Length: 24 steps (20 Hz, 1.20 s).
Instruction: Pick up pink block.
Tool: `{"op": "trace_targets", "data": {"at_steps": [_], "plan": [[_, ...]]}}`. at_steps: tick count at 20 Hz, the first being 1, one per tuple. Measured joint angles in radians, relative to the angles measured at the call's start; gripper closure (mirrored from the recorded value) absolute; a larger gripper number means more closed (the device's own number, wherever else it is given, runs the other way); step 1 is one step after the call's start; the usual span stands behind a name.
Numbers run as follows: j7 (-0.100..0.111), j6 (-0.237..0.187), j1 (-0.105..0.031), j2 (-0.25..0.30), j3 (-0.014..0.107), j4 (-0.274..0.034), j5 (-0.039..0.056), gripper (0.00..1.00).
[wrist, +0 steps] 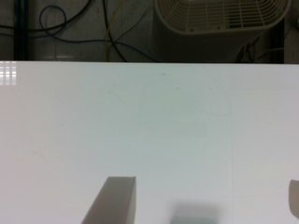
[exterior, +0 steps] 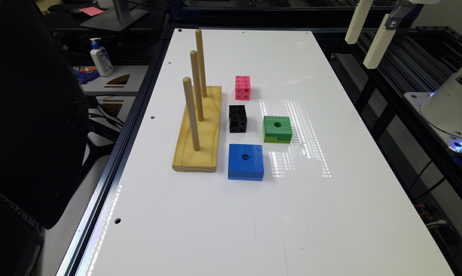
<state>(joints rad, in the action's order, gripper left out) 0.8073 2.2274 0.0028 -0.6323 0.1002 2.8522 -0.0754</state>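
You are starting from well off the target; the gripper (exterior: 369,40) is hanging high over the far edge of the table (exterior: 330,214), toward the exterior view's right, and in the wrist view its jaws are standing spread wide, one finger (wrist: 114,200) plain to see and the other just peeking in at the frame's edge, with nothing but bare white surface between them.

The pink block (exterior: 242,87) is sitting on the table near the middle, just beside the far end of the wooden peg board (exterior: 200,134); taking the black cube (exterior: 238,118) as the centre of a clock with twelve o'clock pointing up the exterior view, the pink block is lying at about twelve, close to the black cube but apart from it, the green block (exterior: 278,129) at about three to four, and the blue block (exterior: 246,161) at about six.

You are still in the approach, so I would judge the care lies in alignment; be travelling across until the pink block is centring between the spread jaws in the wrist view before you are lowering. Be turning the wrist so the jaws are closing across the faces that look toward the peg board and away from it, since the black cube is crowding the near face; be keeping clear of the tall pegs (exterior: 195,85) while descending, and be squeezing only once the fingers are flanking the block low on its sides.
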Motion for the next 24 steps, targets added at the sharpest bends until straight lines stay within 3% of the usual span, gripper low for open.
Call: {"op": "trace_targets", "data": {"at_steps": [5, 12, 14, 20, 24], "plan": [[0.0, 0.0, -0.006, -0.002, 0.0, 0.0, 0.0, 0.0], [-0.004, 0.012, -0.026, -0.002, 0.0, -0.003, 0.003, 0.0], [-0.012, 0.025, -0.04, 0.0, 0.0, -0.004, 0.0053, 0.0], [-0.067, 0.067, -0.102, 0.032, -0.001, -0.018, 0.006, 0.0], [-0.081, 0.09, -0.121, 0.093, -0.001, -0.06, 0.0062, 0.0]]}}
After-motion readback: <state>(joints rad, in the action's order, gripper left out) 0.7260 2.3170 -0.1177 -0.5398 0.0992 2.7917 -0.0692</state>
